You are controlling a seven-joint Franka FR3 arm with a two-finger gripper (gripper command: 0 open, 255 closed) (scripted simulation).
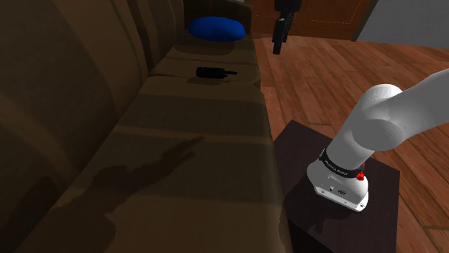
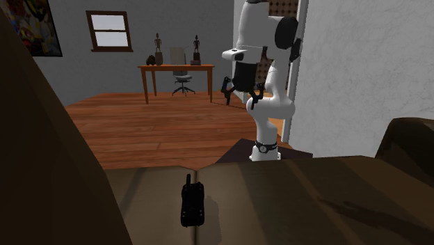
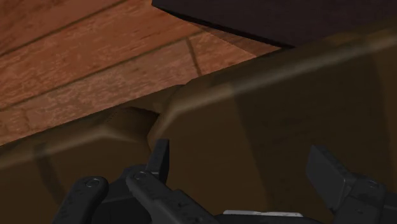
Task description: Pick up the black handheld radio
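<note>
Sofa seat (image 1: pixel 180 144) holds black radio (image 1: pixel 216 72) near its far end, beside blue cushion (image 1: pixel 214 29). Empty gripper (image 3: pixel 240 153), jaws spread, well apart: prob. reach step. Next: swing over radio, align, descend.

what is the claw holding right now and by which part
Nothing is held. The claw is open with its fingers apart and empty, and the black handheld radio lies on the sofa seat, away from it.

No readable text, label, brand or number anywhere right now. The dark band round the white arm's lowest joint (image 1: pixel 338 166) carries pale marks, too small to make out.
</note>
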